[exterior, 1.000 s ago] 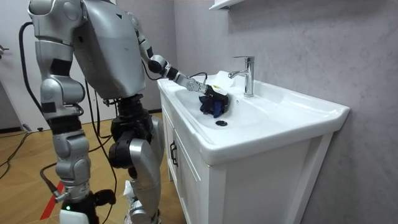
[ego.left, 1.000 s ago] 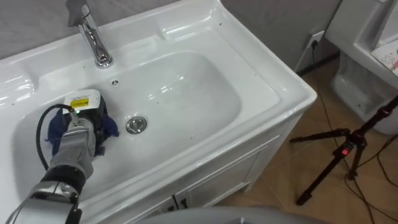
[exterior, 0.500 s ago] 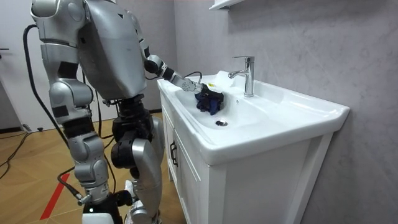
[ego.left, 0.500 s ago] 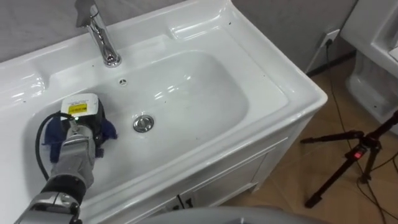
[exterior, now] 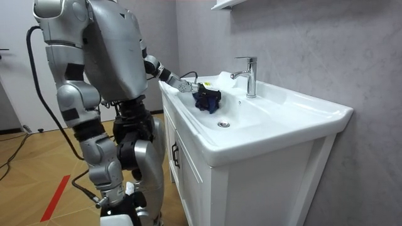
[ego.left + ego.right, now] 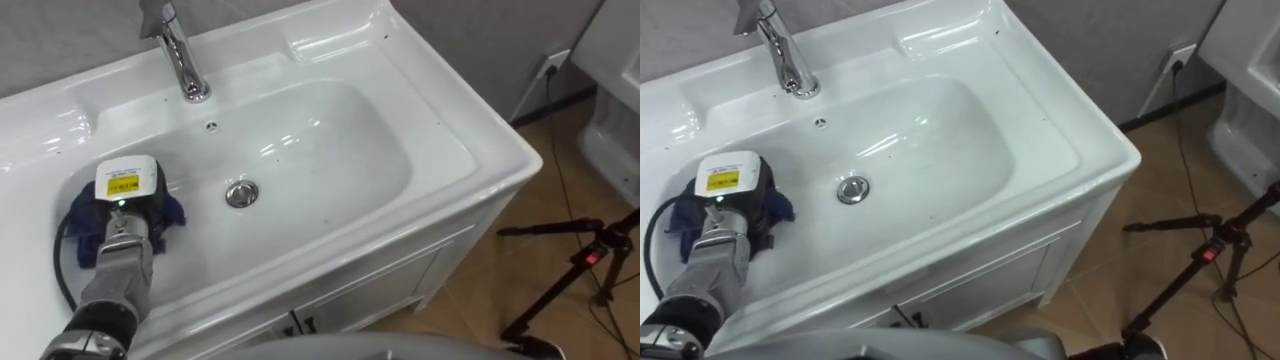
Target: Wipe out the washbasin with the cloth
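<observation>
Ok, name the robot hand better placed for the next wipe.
Left: the left robot hand sits on the blue cloth inside the basin, beside the drain; the right arm hangs at its side.

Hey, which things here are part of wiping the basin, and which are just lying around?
Part of the job: basin, blue cloth, left robot hand on the cloth.
Just about: faucet, drain, tripod on the floor, wall socket.
</observation>
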Controlling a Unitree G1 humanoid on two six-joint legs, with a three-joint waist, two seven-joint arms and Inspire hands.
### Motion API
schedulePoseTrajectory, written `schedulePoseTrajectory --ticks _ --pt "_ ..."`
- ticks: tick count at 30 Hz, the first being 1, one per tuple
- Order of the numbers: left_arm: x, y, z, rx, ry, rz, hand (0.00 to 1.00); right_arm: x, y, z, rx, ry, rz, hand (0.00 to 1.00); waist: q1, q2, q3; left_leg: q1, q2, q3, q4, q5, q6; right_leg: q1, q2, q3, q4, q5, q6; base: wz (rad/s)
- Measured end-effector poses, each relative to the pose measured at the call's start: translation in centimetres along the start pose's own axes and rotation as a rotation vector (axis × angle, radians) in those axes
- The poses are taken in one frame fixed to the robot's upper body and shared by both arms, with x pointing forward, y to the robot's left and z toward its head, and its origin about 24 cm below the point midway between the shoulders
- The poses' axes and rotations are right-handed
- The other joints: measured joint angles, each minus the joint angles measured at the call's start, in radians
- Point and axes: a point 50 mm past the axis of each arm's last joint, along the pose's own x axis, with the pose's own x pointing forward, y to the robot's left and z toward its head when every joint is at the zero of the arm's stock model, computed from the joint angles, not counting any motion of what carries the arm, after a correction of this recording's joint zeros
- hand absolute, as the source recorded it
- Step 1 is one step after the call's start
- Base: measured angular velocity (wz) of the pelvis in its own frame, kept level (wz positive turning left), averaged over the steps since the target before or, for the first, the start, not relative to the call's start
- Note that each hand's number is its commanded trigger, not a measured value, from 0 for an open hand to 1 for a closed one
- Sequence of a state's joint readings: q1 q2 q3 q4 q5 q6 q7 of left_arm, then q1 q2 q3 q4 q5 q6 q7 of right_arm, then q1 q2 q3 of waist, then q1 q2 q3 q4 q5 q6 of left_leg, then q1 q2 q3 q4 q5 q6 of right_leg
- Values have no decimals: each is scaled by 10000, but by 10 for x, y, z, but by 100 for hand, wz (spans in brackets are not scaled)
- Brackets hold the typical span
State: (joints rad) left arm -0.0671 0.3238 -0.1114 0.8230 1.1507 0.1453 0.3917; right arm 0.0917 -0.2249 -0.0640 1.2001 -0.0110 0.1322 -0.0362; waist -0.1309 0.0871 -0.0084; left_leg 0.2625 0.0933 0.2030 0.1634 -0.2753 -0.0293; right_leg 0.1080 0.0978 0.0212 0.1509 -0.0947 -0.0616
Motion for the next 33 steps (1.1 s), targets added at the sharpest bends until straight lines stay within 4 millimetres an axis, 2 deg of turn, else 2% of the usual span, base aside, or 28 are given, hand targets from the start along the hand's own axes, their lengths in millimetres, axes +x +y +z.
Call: schedulePoseTrajectory --ticks 5,12,14,18,24,27,29,33 --pt "0 1 0 -16 23 199 100 0 -2 2 7 -43 -108 0 5 155 -10 -217 -17 -136 3 48 -4 -176 -29 -52 5 0 -3 6" --pt "2 6 -4 -345 250 488 100 1 -4 13 17 -322 -113 0 1 198 -12 -386 -25 -304 6 125 -22 -278 -77 -258 6 -22 -45 7" --pt "5 16 -6 -835 363 936 100 1 -5 17 308 -422 -86 0 109 195 -11 -516 -31 -386 10 140 -29 -412 -88 -367 27 -17 -53 8" --pt "9 25 -10 -1656 728 1310 100 1 -4 21 735 -582 -11 0 160 185 -3 -570 -29 -564 9 163 -41 -382 -119 -546 8 -16 -65 14" --pt "14 41 -7 -2806 709 1838 100 0 -3 25 714 -987 7 0 304 76 85 -664 -34 -787 1 180 -62 -370 -149 -752 -23 -47 -94 10" --pt "16 49 -6 -3371 640 2164 100 0 -3 21 705 -1000 -16 0 365 73 85 -759 -45 -922 12 188 -60 -377 -164 -798 -105 -48 -95 13" --pt "17 65 -4 -3703 398 2840 100 0 -4 14 708 -875 -164 0 524 77 89 -813 -47 -969 18 189 -61 -402 -166 -821 -136 -46 -96 7" --pt "18 84 -11 -4063 494 3835 100 0 -3 14 545 -863 -222 0 537 111 104 -853 -46 -1007 11 189 -61 -404 -168 -857 -169 -48 -94 3"
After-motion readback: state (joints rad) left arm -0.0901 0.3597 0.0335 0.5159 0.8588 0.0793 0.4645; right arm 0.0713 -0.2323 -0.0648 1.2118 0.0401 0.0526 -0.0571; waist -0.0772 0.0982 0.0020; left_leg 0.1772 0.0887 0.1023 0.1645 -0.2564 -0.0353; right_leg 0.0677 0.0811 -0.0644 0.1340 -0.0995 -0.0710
